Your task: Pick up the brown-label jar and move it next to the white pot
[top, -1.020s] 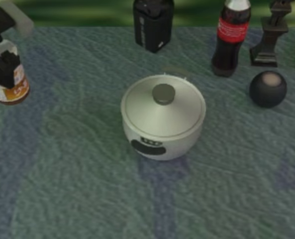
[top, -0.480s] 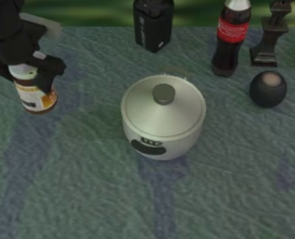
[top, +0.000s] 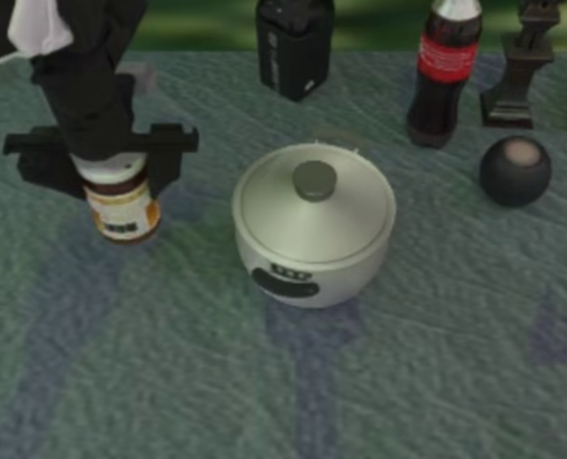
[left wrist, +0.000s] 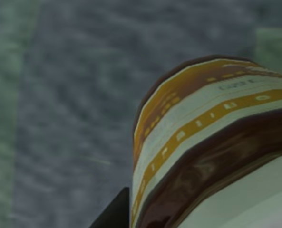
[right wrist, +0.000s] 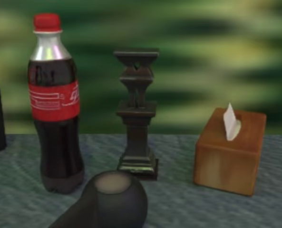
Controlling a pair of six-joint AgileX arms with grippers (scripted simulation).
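Left of the white pot, left gripper pinches the brown-label jar; cola bottle stands well apart.

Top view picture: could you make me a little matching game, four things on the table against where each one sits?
Things:
1. brown-label jar
2. white pot
3. cola bottle
4. dark grey ball

Places:
A. middle of the table
B. far edge, right of centre
C. held in the left claw, left of the pot
D. right side, in front of the bottle

Pairs: 1-C, 2-A, 3-B, 4-D
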